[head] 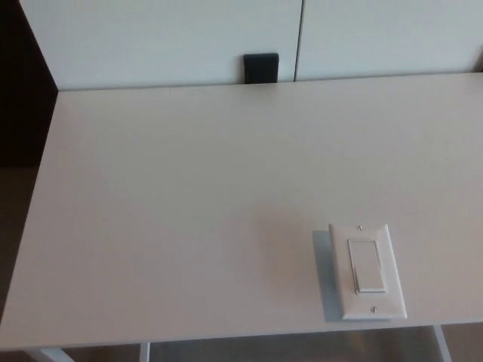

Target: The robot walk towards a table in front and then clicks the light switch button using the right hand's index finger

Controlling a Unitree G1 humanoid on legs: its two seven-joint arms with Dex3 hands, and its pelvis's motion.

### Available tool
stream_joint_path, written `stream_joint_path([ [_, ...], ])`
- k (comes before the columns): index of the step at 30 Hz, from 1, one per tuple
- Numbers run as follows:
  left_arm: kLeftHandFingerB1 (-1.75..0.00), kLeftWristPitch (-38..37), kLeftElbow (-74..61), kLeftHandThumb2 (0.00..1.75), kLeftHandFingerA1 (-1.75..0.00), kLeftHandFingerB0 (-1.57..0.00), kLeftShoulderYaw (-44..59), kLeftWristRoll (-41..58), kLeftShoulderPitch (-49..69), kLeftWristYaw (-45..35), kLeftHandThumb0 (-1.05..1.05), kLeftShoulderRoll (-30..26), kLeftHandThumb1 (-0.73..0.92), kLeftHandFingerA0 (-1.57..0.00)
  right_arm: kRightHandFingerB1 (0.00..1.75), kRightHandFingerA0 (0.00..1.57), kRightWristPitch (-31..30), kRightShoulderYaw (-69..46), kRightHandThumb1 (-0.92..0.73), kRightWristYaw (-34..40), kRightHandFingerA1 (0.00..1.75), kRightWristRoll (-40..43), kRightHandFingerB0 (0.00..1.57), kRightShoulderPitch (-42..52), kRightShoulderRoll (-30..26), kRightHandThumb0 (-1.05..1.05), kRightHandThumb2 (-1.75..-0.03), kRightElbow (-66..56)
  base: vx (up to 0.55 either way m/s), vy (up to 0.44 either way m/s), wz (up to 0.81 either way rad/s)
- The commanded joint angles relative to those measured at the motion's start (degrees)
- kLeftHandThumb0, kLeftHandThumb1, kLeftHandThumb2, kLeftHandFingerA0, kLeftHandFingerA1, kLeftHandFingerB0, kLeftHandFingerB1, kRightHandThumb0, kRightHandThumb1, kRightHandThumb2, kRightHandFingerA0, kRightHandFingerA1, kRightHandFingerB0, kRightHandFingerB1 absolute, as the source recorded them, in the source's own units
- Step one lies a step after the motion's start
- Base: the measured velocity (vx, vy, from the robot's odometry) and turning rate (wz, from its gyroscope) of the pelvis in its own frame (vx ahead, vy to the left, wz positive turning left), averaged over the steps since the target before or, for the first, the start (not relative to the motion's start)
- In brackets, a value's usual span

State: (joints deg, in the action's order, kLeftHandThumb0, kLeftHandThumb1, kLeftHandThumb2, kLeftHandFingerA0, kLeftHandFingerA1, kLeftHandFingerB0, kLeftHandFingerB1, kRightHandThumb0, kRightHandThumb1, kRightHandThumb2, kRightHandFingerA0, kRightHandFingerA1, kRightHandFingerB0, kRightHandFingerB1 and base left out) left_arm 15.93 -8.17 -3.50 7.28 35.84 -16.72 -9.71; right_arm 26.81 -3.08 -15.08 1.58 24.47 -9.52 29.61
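I have no hand in my head view, neither left nor right, so I cannot tell how far either is open or whether it holds anything. Nothing of the robot touches the switch.

The switch lies flat on the table, near the front edge and toward the right side of my picture. It is a white plate with a white rocker in its middle and a small screw above and below the rocker. The plate sits slightly askew to the table's front edge.

The table is pale and fills most of the view. Behind its far edge stands a white wall with a thin vertical seam, and a small black block shows just past that edge.
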Motion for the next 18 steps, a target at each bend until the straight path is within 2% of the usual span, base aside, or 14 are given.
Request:
stream_joint_path([
  [1, -0.49, 0.88, 1.15, 0.94, -0.54, -0.12, 1.98, 0.77, -1.77, -0.38, -0.12, -1.14, 0.53, -0.21, 0.36, 0.72, -1.28, 1.12, -0.55, -1.26, 0.47, -0.37, 0.51, 7.15, -1.60, -0.65, -0.58, -10.03, 0.00, 0.000, 0.00],
  [7, -0.49, 1.31, 1.47, 0.94, -0.54, -0.13, 2.89, 0.43, -3.19, -0.65, -0.12, -1.94, 0.54, -0.22, 0.37, 0.71, 0.81, 0.30, -0.56, -3.21, 0.47, 3.66, 0.52, 15.79, -1.97, -0.67, -0.58, -20.76, 0.00, 0.000, 0.00],
  [11, -0.50, 1.18, 1.77, 0.93, -0.54, -0.15, 3.57, 0.80, -3.90, -0.59, -0.12, -2.11, 0.53, -0.23, 0.37, 0.69, -1.58, -1.11, -0.59, -2.46, 0.46, 7.04, 0.55, 25.25, -1.52, -0.68, -0.59, -37.27, 0.00, 0.000, 0.00],
  [13, -0.50, 1.84, 1.37, 0.93, -0.54, -0.15, 3.76, 1.01, -3.99, -0.50, -0.13, -2.10, 0.53, -0.22, 0.37, 0.68, -0.68, -2.14, -0.60, -1.93, 0.48, 8.56, 0.57, 30.09, -1.38, -0.66, -0.59, -45.37, 0.00, 0.000, 0.00],
  [18, -0.50, 1.75, 1.33, 0.94, -0.54, -0.15, 4.04, 1.43, -3.70, -0.73, -0.12, -1.95, 0.54, -0.22, 0.39, 0.68, 1.41, -3.81, -0.61, -1.53, 0.44, 11.87, 0.59, 34.97, -0.34, -0.66, -0.59, -53.43, 0.00, 0.000, 0.00],
])
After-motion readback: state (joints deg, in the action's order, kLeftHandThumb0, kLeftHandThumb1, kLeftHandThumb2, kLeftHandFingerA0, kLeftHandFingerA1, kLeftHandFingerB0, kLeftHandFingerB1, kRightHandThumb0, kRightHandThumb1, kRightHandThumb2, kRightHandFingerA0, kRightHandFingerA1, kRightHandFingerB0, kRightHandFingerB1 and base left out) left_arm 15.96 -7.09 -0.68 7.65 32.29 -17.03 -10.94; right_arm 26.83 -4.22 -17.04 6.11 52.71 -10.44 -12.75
